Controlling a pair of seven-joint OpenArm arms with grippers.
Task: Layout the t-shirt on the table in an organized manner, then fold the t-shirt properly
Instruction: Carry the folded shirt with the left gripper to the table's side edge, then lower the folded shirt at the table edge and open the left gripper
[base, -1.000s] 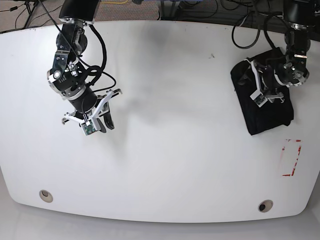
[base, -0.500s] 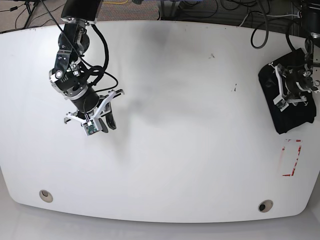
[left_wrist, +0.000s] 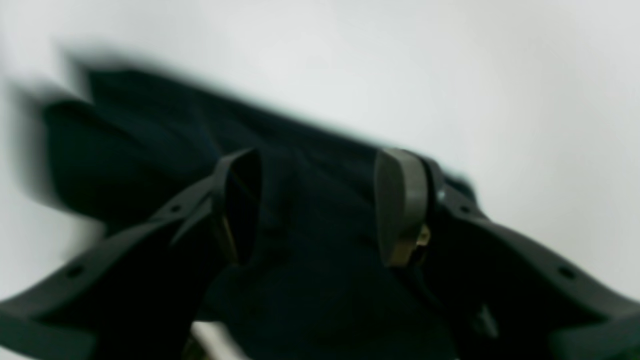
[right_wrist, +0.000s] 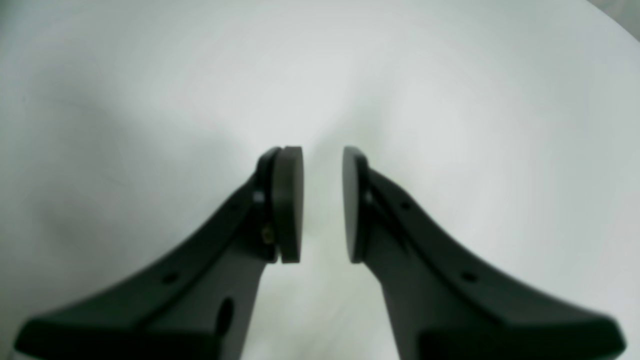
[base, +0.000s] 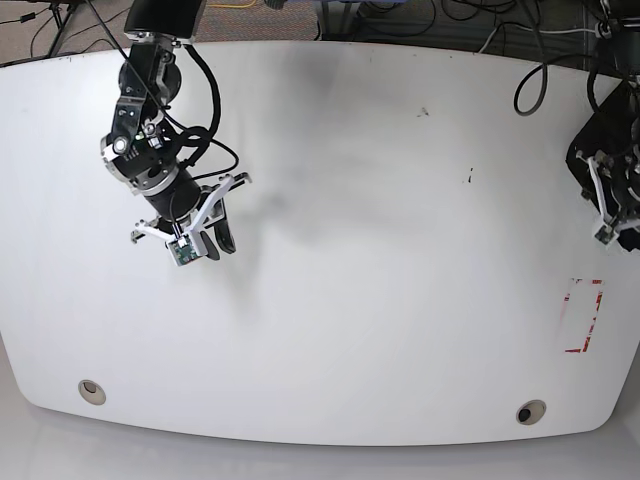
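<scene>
red-and-white tape rectangle (base: 583, 316) near t-shirt (base: 598, 140)

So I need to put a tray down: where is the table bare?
Bare: the table's whole middle, between the right gripper and the tape rectangle, and the front strip. Crowded: far edge where the left gripper hangs over the t-shirt.

The t-shirt (base: 598, 140) runs off the base view's edge at 3 o'clock; the left wrist view shows it motion-blurred, perhaps folded, partly behind the left gripper (left_wrist: 320, 205).
</scene>
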